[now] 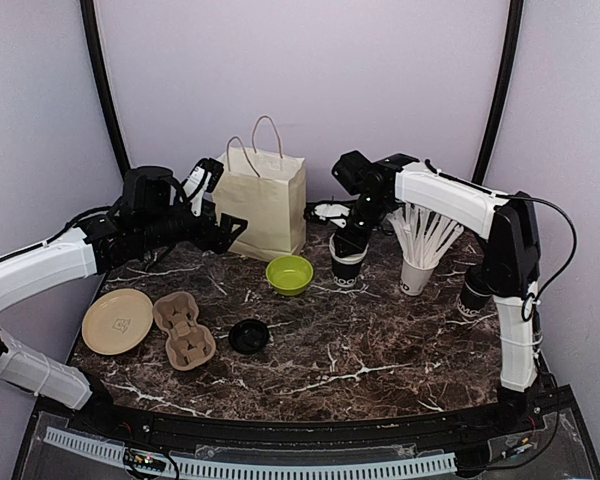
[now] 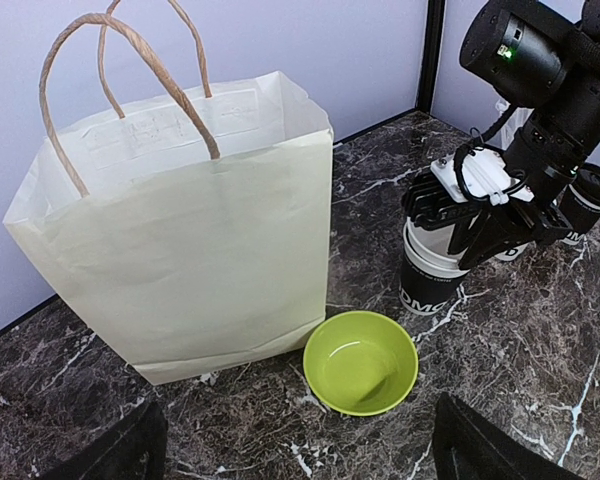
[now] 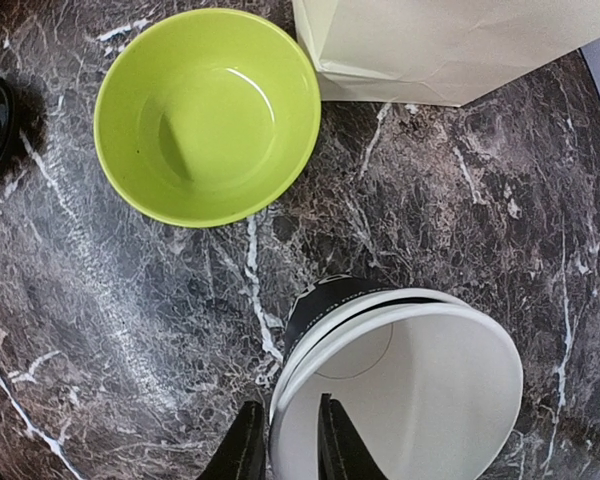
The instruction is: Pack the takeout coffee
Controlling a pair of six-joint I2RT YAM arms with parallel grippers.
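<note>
Status?

> Grasp step. Right gripper (image 3: 288, 442) is on the cup (image 3: 405, 395), one finger inside the rim, one outside. Jaws aren't yet closed on the wall.

Cup location?

> Upright on the table, just right of the bowl (image 1: 289, 273), right and front of the bag (image 1: 267, 205). No lid on it. The wrist view shows two rims, so it's likely two cups nested.

Left arm?

> Left gripper (image 2: 298, 445) hangs facing the bag, jaws wide apart, holding nothing.

Progress?

> Early, I'd say. I can't see into the bag. The carrier (image 1: 183, 330) is empty at front left. A lid (image 1: 248, 336) lies loose beside it. Other cup (image 1: 472, 298) stands by the right arm, partly hidden.

Next move?

> Close the jaws, lift straight up, clear of the bowl, then carry left. Target could be the carrier or the bag, can't tell which. The bag means coming in over its mouth and past the handles. The carrier means reaching across the bowl and dropping the base squarely into a well.

Risks?

> A rim pinch on paper is weak: the wall can buckle or slip. If nested, the outer cup could be left behind or drop off mid-carry. Keep it vertical and slow.
</note>
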